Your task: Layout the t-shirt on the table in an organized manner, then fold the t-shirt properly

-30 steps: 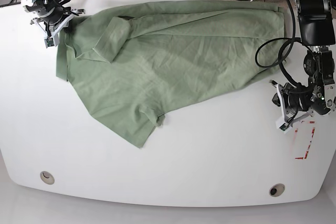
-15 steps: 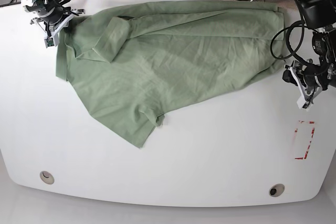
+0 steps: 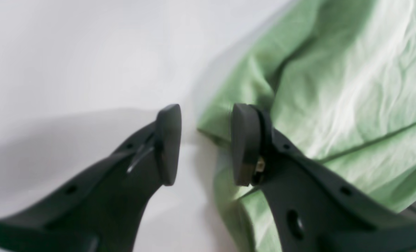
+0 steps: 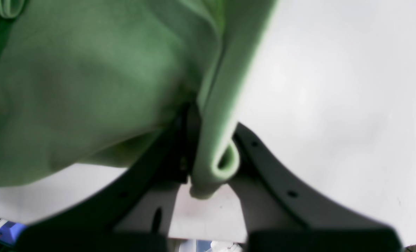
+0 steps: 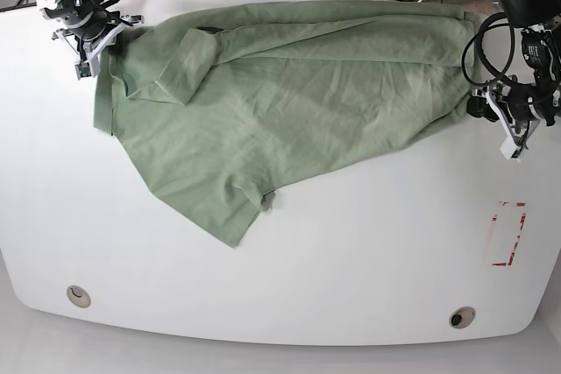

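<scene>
Base view: a sage-green short-sleeved knit polo shirt (image 5: 289,102) lies spread and wrinkled across the far half of a large white smooth bench (image 5: 351,251), collar toward the far left corner and one sleeve reaching toward the near side. At that corner the right pincer (image 5: 92,41) sits on the shirt's edge. At the shirt's right-hand edge the left pincer (image 5: 501,120) hangs just beside the cloth. A red tape rectangle (image 5: 507,234) lies on the bench near that arm, and two round cable holes (image 5: 462,317) sit along the near edge.

Left wrist view: the left pincer (image 3: 204,143) stands open, its two dark pads apart. A folded edge of the green shirt (image 3: 333,87) lies between and beyond them; whether a pad touches the cloth is unclear. White bench (image 3: 71,63) fills the left side.

Right wrist view: the right pincer (image 4: 211,154) is clamped on a rolled hem of the shirt (image 4: 89,87), the cloth looping out between its dark jaws. Bare bench (image 4: 333,105) shows to the right.
</scene>
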You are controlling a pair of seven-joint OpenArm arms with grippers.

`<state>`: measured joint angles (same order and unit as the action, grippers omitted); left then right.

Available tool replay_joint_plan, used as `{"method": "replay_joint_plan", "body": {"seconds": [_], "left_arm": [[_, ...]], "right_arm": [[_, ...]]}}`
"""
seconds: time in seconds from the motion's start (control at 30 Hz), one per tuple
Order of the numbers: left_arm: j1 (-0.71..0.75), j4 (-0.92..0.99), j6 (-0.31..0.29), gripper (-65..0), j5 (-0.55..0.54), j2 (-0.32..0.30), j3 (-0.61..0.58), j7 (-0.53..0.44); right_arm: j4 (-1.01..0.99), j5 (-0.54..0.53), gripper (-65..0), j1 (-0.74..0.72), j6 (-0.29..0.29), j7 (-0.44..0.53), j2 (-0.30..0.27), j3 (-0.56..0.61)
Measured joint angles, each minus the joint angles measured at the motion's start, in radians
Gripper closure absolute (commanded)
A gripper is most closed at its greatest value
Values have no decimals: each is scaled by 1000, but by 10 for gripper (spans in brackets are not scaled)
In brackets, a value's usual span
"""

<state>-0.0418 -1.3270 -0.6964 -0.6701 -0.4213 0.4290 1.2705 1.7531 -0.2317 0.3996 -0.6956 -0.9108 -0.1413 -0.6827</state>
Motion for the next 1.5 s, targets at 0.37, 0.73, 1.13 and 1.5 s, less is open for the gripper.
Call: {"method": "replay_joint_plan", "body": {"seconds": [0.37, 0.73, 1.13, 1.5], "left_arm": [[37, 2, 0, -228, 25, 13, -5, -31], [26, 0, -1, -226, 93, 39, -5, -57], [24, -9, -1, 0, 97, 47, -51, -64], [-20, -8, -1, 0, 123, 50, -93, -43]], "right_arm": [[-1, 2, -13, -14, 0, -7, 0, 2], [-1, 0, -13, -16, 0, -7, 3, 2], [-2, 0, -13, -16, 0, -6, 3, 2], [-2, 0, -13, -16, 0, -7, 3, -1]]}}
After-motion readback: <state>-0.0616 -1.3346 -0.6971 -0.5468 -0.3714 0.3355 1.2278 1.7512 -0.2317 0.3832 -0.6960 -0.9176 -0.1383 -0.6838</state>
